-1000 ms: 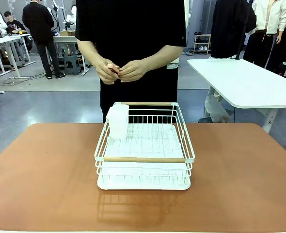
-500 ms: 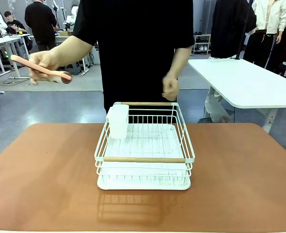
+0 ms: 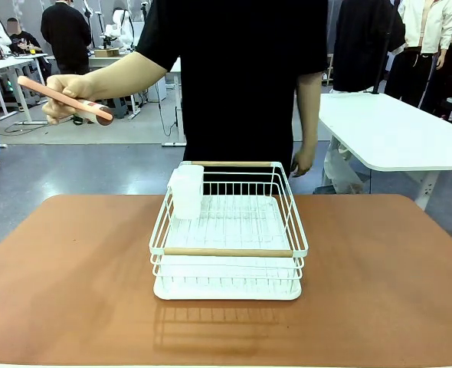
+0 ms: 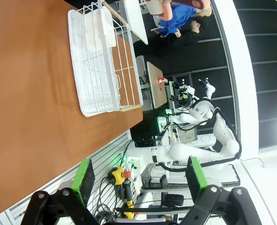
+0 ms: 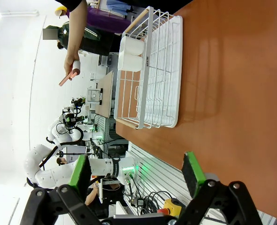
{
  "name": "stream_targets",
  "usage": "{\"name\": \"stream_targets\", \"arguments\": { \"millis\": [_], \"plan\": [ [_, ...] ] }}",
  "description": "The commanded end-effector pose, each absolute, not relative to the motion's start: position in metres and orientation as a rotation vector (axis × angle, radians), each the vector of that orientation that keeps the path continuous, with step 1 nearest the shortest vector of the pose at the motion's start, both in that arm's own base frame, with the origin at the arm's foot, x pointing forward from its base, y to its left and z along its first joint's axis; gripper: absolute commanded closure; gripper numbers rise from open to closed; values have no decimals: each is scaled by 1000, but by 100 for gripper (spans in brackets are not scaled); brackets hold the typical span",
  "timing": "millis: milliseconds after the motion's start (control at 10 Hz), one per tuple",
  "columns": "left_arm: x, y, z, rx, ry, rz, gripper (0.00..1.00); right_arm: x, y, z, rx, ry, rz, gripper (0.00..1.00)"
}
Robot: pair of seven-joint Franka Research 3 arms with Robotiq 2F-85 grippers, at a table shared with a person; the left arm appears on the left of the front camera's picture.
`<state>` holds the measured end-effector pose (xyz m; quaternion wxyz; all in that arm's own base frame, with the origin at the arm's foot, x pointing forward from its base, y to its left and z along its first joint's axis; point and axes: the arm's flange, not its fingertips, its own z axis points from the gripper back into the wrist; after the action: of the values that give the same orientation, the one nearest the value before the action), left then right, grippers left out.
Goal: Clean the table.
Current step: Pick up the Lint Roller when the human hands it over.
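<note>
**A:** Start close in. How do the grippers stand?

**B:** The left gripper point(image 4: 141, 180) has its green pads point(image 4: 86, 174) spread wide with nothing between them. The right gripper point(image 5: 136, 176) is the same, wide and empty.

**A:** And the table?

**B:** The terracotta table point(image 3: 65, 284) takes the lower half of the front view. In the left wrist view it lies ahead of the fingers at the upper left. In the right wrist view it runs down the right side. A white wire dish rack point(image 3: 227, 230) stands on its middle, with a white utensil cup point(image 3: 186, 192) in the rack's far left corner.

**A:** What does the coming move turn on?

**B:** Probably the pink utensil point(image 3: 33, 86). The person's hand point(image 3: 71, 86) holds it in the air at the upper left of the front view, beyond the table's far edge and well apart from both grippers. Its long axis slants from upper left down to the right, dark tip toward the centre. That is the robot's left side, so I judge the left arm the nearer.

**A:** What has changed?

**B:** A second ago both hands met in front of the torso, at upper centre. Now one is stretched out with the utensil, and the other hand point(image 3: 301, 162) hangs by the rack's far right corner. Rack and cup have not moved.
</note>
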<state>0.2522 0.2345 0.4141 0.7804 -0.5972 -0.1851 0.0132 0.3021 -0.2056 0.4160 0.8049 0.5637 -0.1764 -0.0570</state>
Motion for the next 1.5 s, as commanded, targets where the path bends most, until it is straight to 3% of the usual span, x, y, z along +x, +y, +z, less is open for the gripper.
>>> {"name": "stream_targets", "arguments": {
  "millis": [0, 600, 1200, 1400],
  "plan": [
    [252, 234, 414, -1290, -400, 29, 0, 302, -206, 419, 1216, -385, -117, 0],
    [283, 158, 530, -1127, -244, 416, 0, 302, -206, 419, 1216, -385, -117, 0],
    [309, 86, 584, -982, -384, 609, 0, 302, -206, 419, 1216, -385, -117, 0],
    [307, 99, 582, -1000, -337, 553, 0, 302, -206, 419, 1216, -385, -117, 0]
  ]
}}
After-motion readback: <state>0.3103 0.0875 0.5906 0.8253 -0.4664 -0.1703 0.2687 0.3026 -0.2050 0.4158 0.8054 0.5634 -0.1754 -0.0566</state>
